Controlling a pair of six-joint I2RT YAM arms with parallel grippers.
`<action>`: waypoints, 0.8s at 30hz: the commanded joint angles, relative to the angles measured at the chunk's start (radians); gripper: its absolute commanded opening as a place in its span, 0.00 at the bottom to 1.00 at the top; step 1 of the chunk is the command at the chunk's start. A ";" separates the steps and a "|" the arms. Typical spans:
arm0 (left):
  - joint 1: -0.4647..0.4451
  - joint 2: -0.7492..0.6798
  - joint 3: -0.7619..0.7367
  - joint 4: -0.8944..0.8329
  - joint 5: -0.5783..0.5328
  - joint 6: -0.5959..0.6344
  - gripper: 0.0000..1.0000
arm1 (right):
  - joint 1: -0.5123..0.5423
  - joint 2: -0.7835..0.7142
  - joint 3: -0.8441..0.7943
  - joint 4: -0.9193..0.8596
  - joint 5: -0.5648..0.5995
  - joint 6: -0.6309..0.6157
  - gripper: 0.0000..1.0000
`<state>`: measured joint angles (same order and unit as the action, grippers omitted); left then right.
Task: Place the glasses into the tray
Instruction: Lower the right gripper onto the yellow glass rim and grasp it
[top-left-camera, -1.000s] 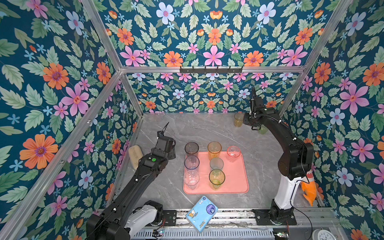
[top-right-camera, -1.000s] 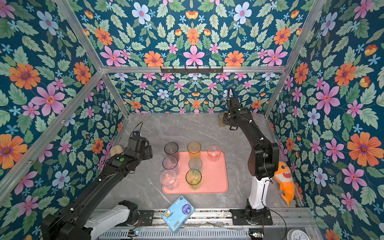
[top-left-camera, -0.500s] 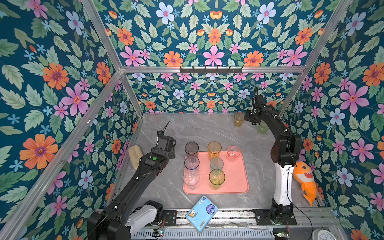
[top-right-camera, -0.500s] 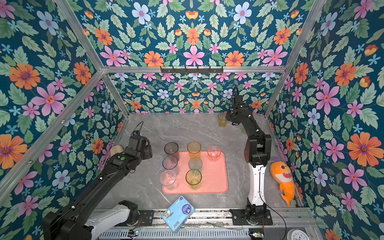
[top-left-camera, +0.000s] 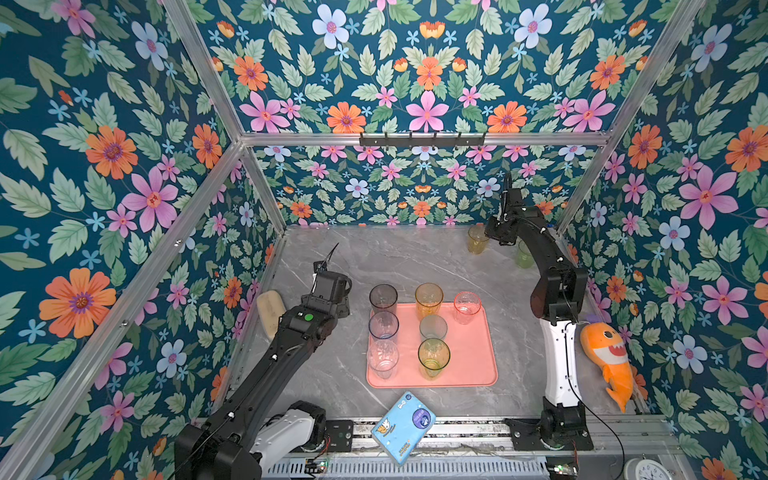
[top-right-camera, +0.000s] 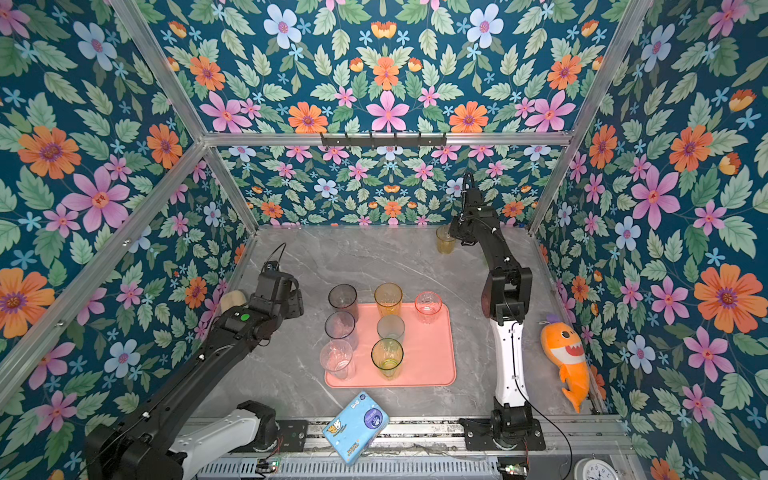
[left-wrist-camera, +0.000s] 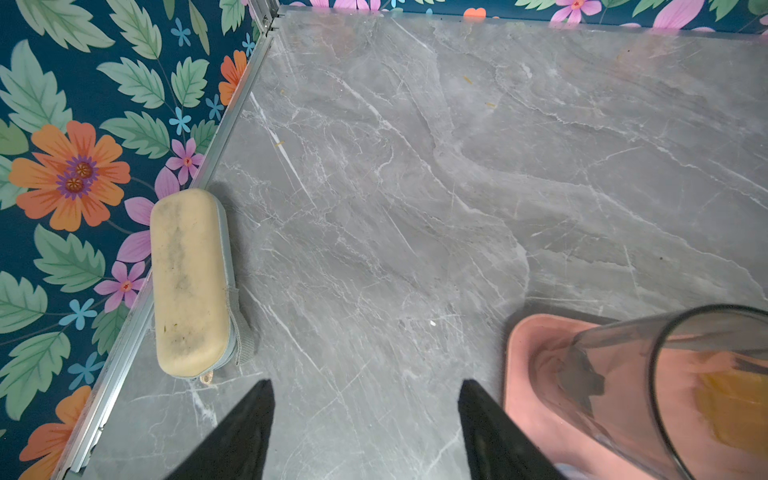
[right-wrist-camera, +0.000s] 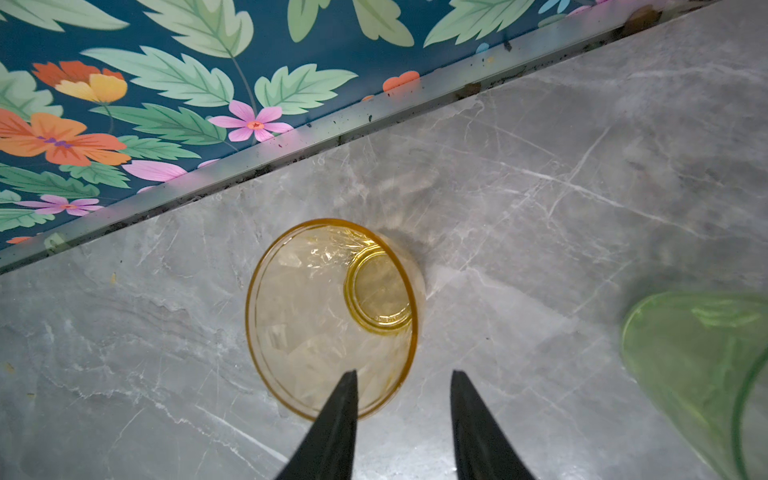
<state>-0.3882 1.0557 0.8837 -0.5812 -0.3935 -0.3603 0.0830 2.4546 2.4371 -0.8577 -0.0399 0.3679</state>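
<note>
The salmon-pink tray (top-left-camera: 473, 357) (top-right-camera: 430, 357) lies at the front middle and holds several glasses, among them a smoky grey one (top-left-camera: 383, 296) (left-wrist-camera: 685, 374) at its back left corner. An amber glass (top-left-camera: 477, 239) (right-wrist-camera: 332, 307) and a green glass (top-left-camera: 524, 254) (right-wrist-camera: 698, 365) stand upright on the table at the back right. My right gripper (top-left-camera: 492, 241) (right-wrist-camera: 402, 374) hangs open at the amber glass, one fingertip over its mouth and the other outside its rim. My left gripper (top-left-camera: 334, 299) (left-wrist-camera: 365, 382) is open and empty above bare table, left of the tray (left-wrist-camera: 519, 353).
A cream case (top-left-camera: 270, 309) (left-wrist-camera: 189, 282) lies against the left wall. A blue packet (top-left-camera: 403, 426) sits at the front edge and an orange shark toy (top-left-camera: 606, 357) by the right wall. Flowered walls close in the table on three sides.
The right arm's elbow has drawn in and stands more upright, uncovering the shark toy, while its gripper stays at the amber glass. The left arm has not moved.
</note>
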 joint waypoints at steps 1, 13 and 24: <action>0.000 -0.002 0.008 -0.003 -0.014 0.010 0.73 | -0.001 0.026 0.029 -0.024 -0.011 -0.006 0.39; 0.000 -0.014 0.004 -0.005 -0.021 0.009 0.73 | -0.006 0.087 0.109 -0.038 -0.043 -0.001 0.40; -0.001 -0.025 0.001 -0.006 -0.025 0.006 0.73 | -0.006 0.113 0.108 -0.029 -0.057 0.023 0.38</action>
<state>-0.3882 1.0344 0.8837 -0.5842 -0.4019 -0.3599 0.0753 2.5656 2.5397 -0.8917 -0.0902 0.3859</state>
